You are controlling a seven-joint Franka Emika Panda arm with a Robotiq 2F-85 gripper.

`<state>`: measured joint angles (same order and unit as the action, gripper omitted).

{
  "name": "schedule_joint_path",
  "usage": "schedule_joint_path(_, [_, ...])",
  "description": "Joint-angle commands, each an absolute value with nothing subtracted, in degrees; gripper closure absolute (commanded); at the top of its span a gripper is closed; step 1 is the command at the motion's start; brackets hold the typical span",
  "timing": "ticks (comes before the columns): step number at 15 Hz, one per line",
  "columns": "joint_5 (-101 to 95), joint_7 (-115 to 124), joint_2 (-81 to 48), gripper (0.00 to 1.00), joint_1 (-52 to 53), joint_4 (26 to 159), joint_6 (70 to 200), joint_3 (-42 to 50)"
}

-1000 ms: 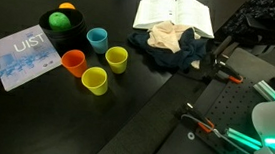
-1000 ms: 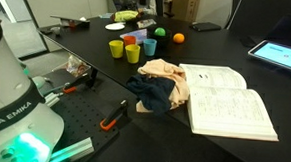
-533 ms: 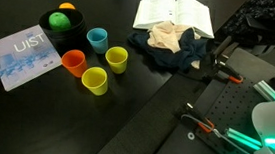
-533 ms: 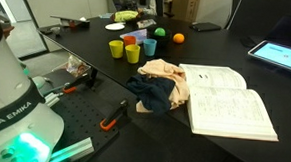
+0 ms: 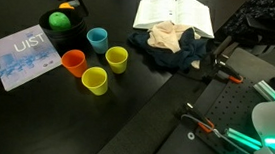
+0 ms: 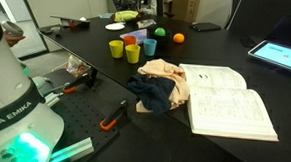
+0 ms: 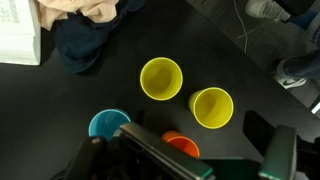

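Wrist view: the black tabletop is covered along its lower edge by the gripper, whose fingertips are cut off by the frame. Its jaws stand wide apart and hold nothing. A book is cropped at the left edge, beside a dark cloth. A yellow cup and a second yellow cup show whole. The blue cup is partly hidden. The orange cup stands upright, mouth up, just beside the blue cup and directly at the gripper, which hides half of it.

The black table carries four cups at centre, a booklet at nine o'clock, a bowl at eleven, a book and cloths at two.
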<state>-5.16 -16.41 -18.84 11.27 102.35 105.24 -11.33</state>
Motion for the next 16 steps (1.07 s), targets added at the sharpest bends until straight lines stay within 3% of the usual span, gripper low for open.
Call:
schedule_joint_path(1, [-5.45, -18.0, -23.38, 0.0, 11.07, 96.78, 98.37, -11.2])
schedule_joint_path(7, [-5.96, -20.55, -28.7, 0.0, 11.59, 91.46, 90.15, -11.79])
schedule_joint_path(16, [-4.48, -23.48, -35.45, 0.0, 12.96, 84.71, 97.24, -13.91])
